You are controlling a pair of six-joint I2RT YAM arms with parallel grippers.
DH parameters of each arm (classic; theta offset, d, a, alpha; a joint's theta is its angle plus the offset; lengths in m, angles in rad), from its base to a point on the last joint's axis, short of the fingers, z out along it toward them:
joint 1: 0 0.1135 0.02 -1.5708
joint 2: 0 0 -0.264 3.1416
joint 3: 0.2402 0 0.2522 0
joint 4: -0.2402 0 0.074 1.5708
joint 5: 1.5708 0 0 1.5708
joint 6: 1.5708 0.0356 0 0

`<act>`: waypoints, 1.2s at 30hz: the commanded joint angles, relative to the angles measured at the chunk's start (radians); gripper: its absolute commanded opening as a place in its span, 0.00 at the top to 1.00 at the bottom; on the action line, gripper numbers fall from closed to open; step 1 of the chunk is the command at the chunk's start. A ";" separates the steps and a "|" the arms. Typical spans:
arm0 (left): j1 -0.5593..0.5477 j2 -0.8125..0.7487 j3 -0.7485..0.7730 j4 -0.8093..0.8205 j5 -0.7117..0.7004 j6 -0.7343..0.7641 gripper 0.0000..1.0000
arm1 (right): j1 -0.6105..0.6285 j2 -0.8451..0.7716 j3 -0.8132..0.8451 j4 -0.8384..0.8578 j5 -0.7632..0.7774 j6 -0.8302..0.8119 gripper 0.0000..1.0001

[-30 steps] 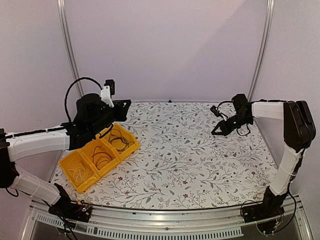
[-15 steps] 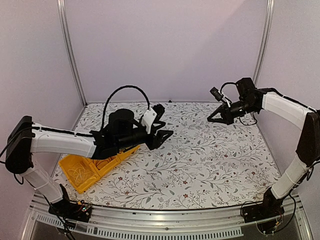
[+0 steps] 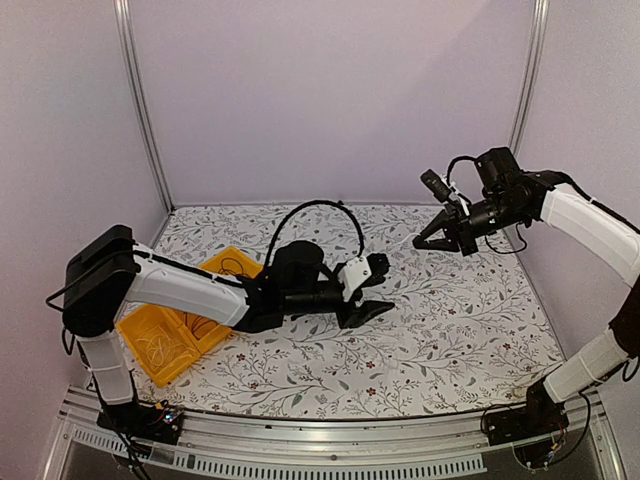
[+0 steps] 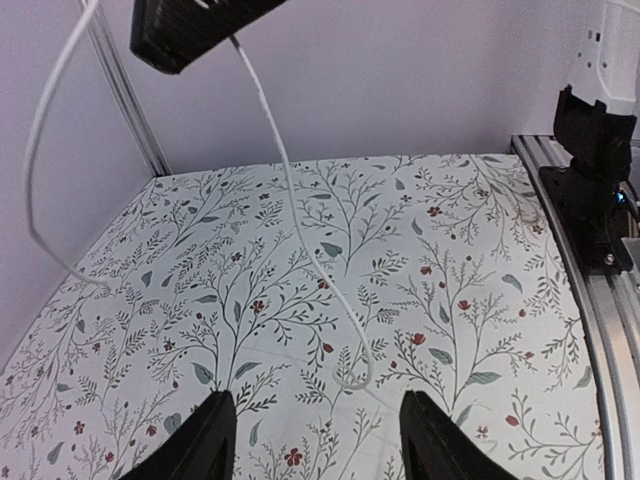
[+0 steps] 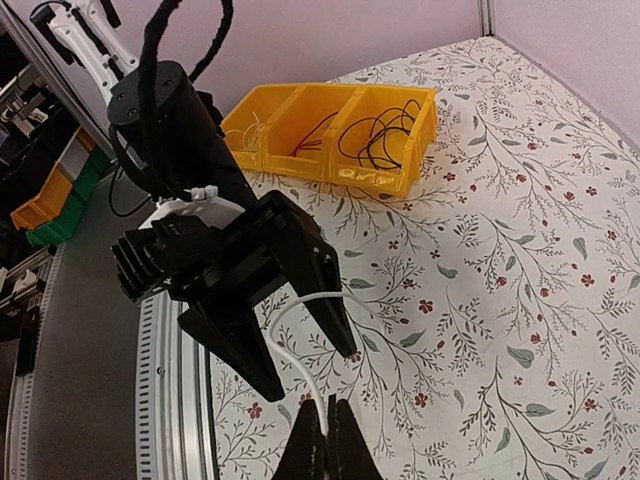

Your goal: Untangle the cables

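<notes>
My right gripper [image 3: 419, 243] hangs over the far right of the table, shut on a thin white cable [image 4: 300, 240]. From that gripper [image 4: 200, 25] the cable drops to the floral table, and its low end curls just ahead of my open left gripper [image 4: 315, 410]. In the right wrist view the white cable [image 5: 272, 336] arcs from my shut right gripper [image 5: 325, 412] between the spread fingers of the left gripper [image 5: 310, 372]. The left gripper [image 3: 385, 285] hovers above the table centre, holding nothing. A yellow bin [image 5: 415, 150] holds black cables [image 5: 385, 135], dark ones [image 5: 310, 135] and pale ones [image 3: 155, 345].
The yellow bin [image 3: 135, 360] sits at the near left, partly under my left arm. A metal rail [image 3: 300, 440] runs along the near edge. Frame posts [image 3: 140, 100] stand at the back corners. Green and yellow boxes [image 5: 50, 200] lie off the table.
My left arm swung from over the yellow bin to the table centre and its gripper opened. My right gripper rose and moved back-left, still shut on the white cable.
</notes>
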 commanded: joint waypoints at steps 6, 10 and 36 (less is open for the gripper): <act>-0.010 0.114 0.124 0.085 0.094 -0.013 0.47 | 0.009 -0.053 0.008 -0.025 -0.037 -0.015 1.00; -0.010 0.145 0.165 0.085 0.113 -0.021 0.51 | 0.009 -0.055 0.007 -0.020 -0.040 -0.014 1.00; 0.023 -0.390 0.048 -0.937 -0.665 -0.493 1.00 | -0.031 -0.141 -0.362 0.369 0.128 -0.039 0.42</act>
